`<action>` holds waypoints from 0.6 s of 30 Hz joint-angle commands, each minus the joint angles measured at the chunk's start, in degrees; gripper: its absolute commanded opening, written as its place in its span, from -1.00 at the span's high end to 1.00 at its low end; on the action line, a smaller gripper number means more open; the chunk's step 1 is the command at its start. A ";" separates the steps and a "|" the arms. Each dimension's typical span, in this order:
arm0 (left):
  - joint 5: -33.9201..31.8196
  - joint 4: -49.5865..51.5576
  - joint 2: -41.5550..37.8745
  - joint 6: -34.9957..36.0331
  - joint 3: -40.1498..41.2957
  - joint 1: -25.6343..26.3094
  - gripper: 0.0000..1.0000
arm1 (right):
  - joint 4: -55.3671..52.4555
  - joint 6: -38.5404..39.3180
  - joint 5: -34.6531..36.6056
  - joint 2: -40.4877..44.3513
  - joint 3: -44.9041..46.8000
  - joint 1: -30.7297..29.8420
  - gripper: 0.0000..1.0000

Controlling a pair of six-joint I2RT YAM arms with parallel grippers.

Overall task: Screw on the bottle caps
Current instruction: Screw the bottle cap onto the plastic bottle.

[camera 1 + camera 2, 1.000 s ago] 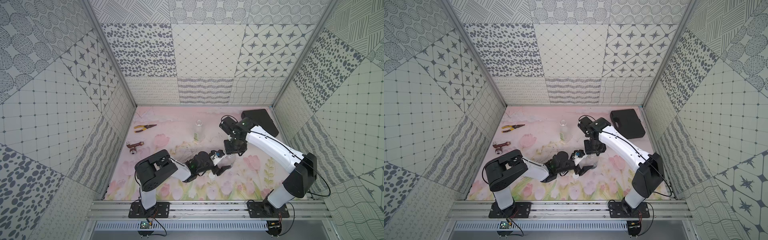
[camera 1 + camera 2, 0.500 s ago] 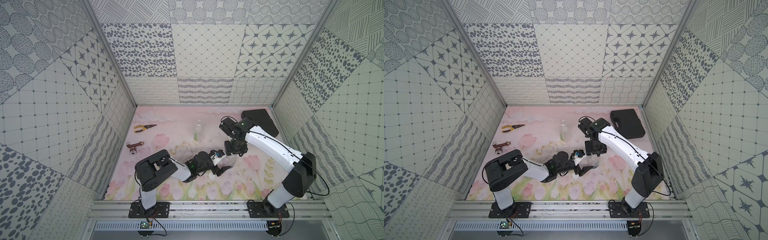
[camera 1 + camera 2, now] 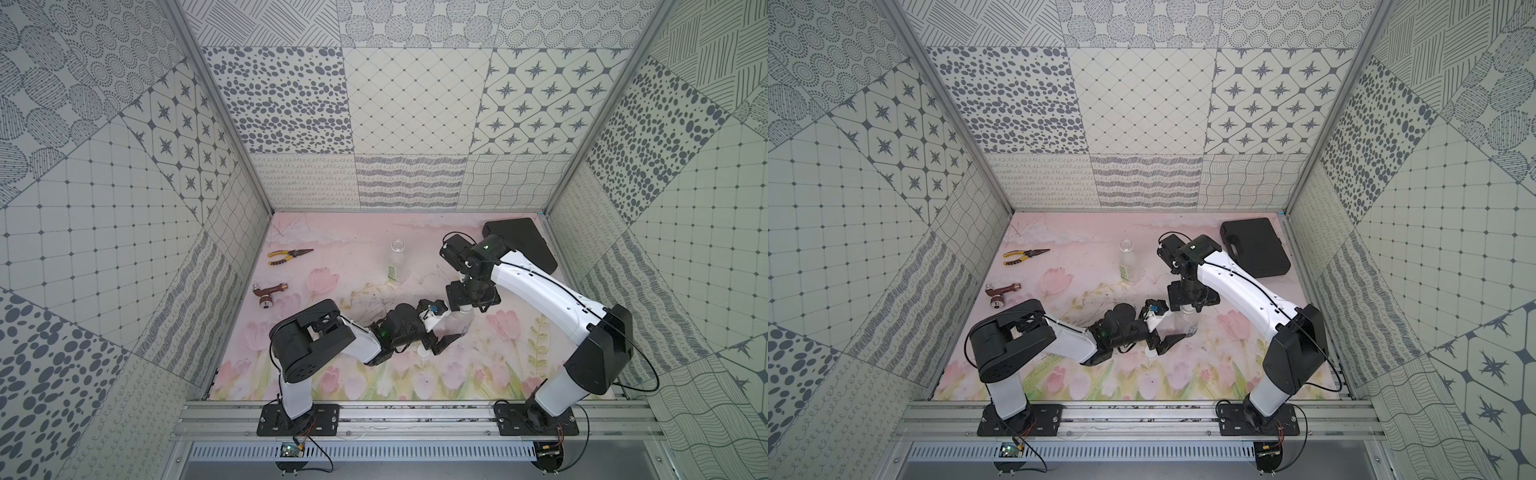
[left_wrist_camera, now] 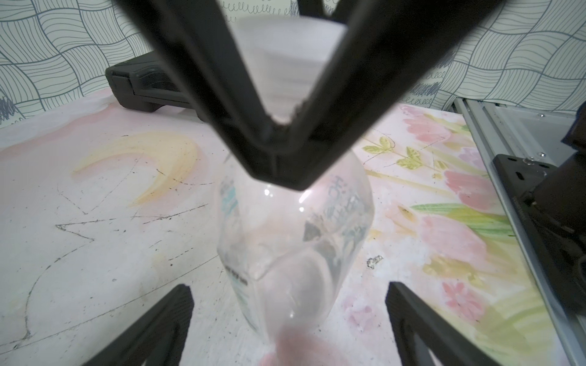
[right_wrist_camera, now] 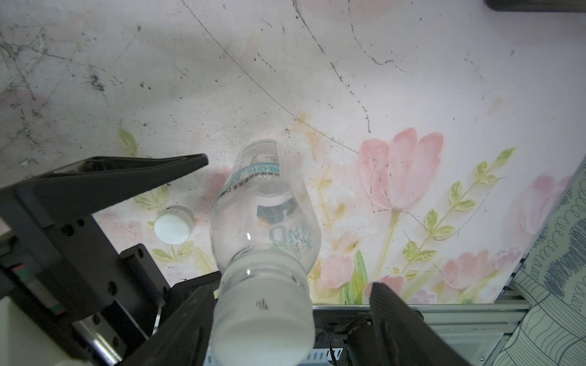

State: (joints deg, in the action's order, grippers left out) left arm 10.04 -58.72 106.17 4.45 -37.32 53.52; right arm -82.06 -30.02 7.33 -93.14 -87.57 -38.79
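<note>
Right gripper (image 5: 290, 285) hangs straight over the shorter bottle (image 5: 266, 215) with its jaws spread. There's one finger on either side of the white cap (image 5: 263, 329) sitting on the neck, with a clear gap on one side. Left gripper (image 4: 288, 285) sits low and wide apart too, the bottle's body between its fingers without touching, as far as I can see. The bottle is thin clear plastic with a blue-white label, standing on the scuffed tulip-print mat (image 5: 412, 79). The second cap (image 5: 173, 224) — a smooth white disc — lies on the mat just beside the left gripper. The taller bottle (image 3: 397, 262) — slim, green label, mouth open — stands well behind.
</note>
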 commanded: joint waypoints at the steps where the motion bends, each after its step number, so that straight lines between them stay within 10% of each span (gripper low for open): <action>1: -0.17 -5.03 -0.80 -1.23 -0.04 -0.42 -1.00 | 1.25 0.48 -3.14 0.57 -1.76 -0.85 -0.67; 18: -2.94 -2.80 -2.32 -3.39 -0.87 1.56 -1.00 | -0.50 1.08 -1.36 6.18 -5.75 -0.63 -0.81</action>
State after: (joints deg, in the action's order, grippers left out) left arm 8.38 -59.29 104.29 1.80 -37.39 53.74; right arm -82.87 -29.36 6.09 -89.36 -91.33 -39.18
